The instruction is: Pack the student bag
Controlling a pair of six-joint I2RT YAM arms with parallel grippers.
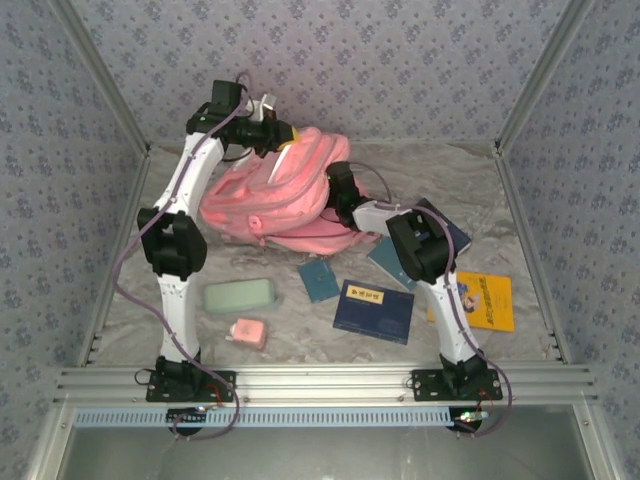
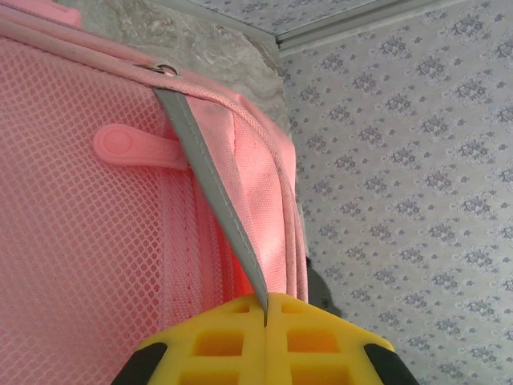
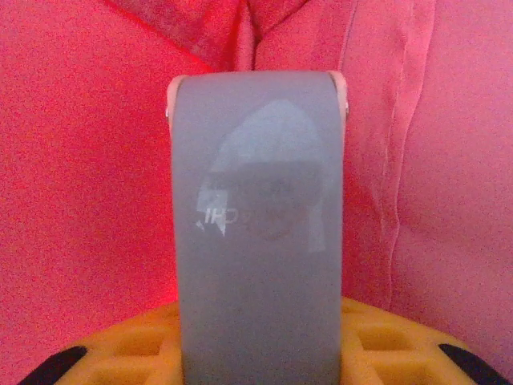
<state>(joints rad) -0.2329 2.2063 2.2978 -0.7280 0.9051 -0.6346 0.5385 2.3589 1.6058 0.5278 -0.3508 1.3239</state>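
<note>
Books (image 1: 373,310) lie nearest on the counter (image 1: 300,345), the bag (image 1: 270,195) behind them. Our right gripper (image 3: 260,345) is inside it, a grey slab (image 3: 256,208) between its fingers, gripped or loose we can't tell. Farthest, the left gripper (image 2: 264,309) clamps a grey strap (image 2: 212,192).

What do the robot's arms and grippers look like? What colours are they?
The left arm and right arm are white tubes linked by chunky black joints, with a thin purple cable trailing along each. The left gripper and right gripper have bright yellow fingers with square hollows, like waffles, and black edges.
</note>
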